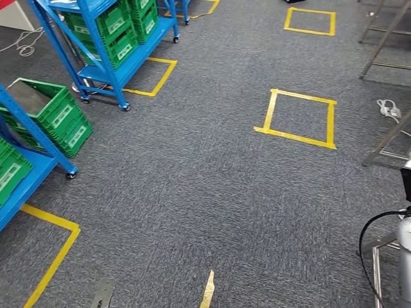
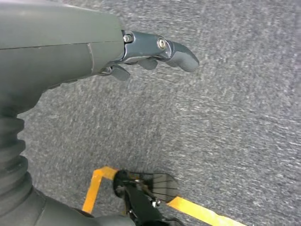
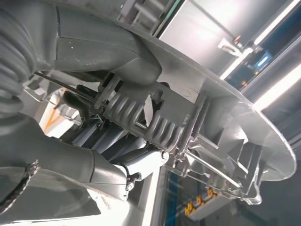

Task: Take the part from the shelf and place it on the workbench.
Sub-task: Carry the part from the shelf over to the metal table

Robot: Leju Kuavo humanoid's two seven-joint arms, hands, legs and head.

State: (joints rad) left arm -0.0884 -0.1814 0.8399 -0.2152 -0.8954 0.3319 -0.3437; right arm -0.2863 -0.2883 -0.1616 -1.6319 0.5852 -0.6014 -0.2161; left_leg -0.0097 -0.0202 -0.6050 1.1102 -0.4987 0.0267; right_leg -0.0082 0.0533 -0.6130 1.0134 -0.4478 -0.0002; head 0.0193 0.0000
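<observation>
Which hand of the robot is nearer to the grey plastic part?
Right. The right hand grips the grey plastic part, with its fingers closed around it. The left hand hangs over the grey carpet, holding nothing, away from the part.

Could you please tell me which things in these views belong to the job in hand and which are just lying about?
Belonging to the job:
- grey plastic part, held in the right hand
- blue shelf racks
- left hand, holding nothing
- metal frame legs of the workbench

Just lying about:
- green crates on the racks
- yellow tape squares on the carpet
- white cable
</observation>
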